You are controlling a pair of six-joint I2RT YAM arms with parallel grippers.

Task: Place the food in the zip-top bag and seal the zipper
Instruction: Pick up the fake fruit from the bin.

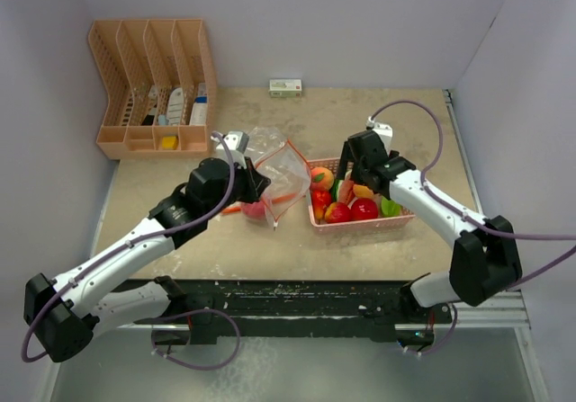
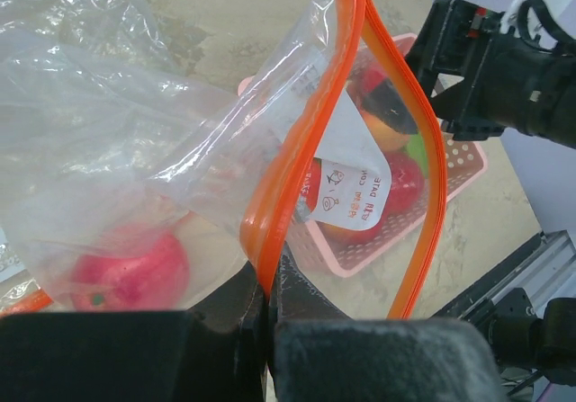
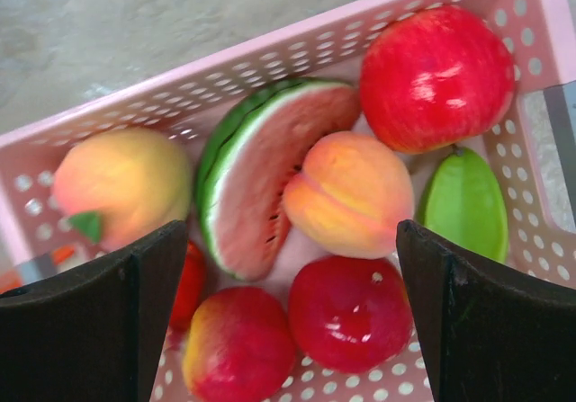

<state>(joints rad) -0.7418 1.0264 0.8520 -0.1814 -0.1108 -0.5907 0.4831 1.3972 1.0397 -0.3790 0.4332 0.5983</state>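
Toy food sits mostly in the pink basket [image 3: 225, 60]; one red apple [image 2: 135, 272] shows through the clear zip-top bag [image 2: 180, 150].
The right wrist view shows the basket's peach [image 3: 349, 195], watermelon slice [image 3: 261, 173] and green piece [image 3: 463, 204], with the right gripper [image 3: 288, 240] spread wide above them. The left wrist view shows the left gripper [image 2: 267, 312] clamped on the bag's orange zipper strip [image 2: 297, 150]. From above, bag and basket lie side by side on the desk [image 1: 225, 249].
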